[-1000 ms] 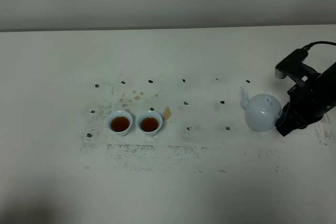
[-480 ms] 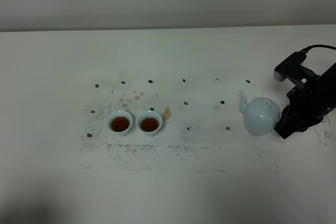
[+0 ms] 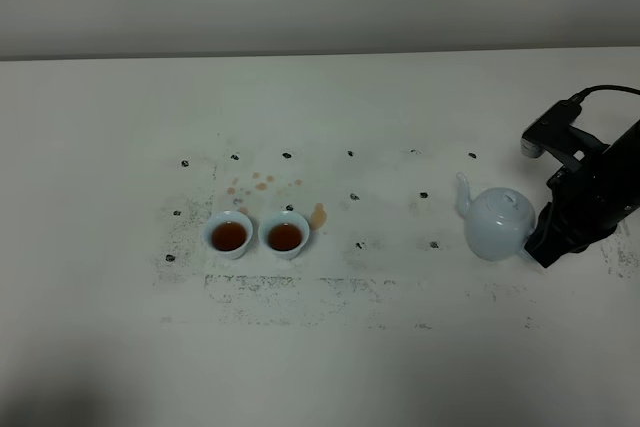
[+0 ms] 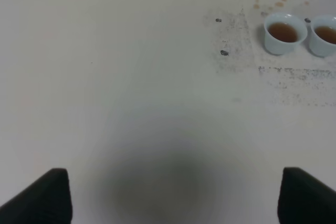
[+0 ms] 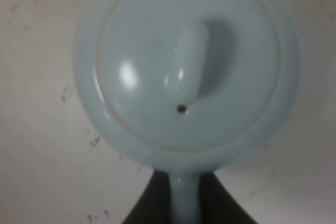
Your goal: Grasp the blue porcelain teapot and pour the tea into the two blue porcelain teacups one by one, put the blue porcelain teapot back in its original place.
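- As matters stand, your right pincer (image 3: 543,240) grips the blue porcelain teapot (image 3: 497,224) by its loop handle (image 5: 183,199); the right wrist view shows the dark fingers (image 5: 148,204) pressed against either side of that handle.
- The teapot sits directly ahead of the right pincer, lid (image 5: 186,72) up and body level, with its spout (image 3: 464,190) pointing away from the pincer. It appears to rest on the table (image 3: 400,367), though contact at the base cannot be confirmed.
- Both teacups, the left (image 3: 229,235) and the right (image 3: 284,235), stand well apart from the right pincer, side by side and nearly touching. Each holds dark tea, so pouring is judged complete.
- Brown spill marks (image 3: 262,184) lie just beyond the cups.
- Judgement: the handle grip keeps the pot upright for set-down; the remaining step is release and withdrawal. Opening before the base is seated risks a tip.
- Your left pincer (image 4: 168,195) is spread wide and holds nothing, with the cups far ahead of it; it is idle because the right arm alone carries the work.
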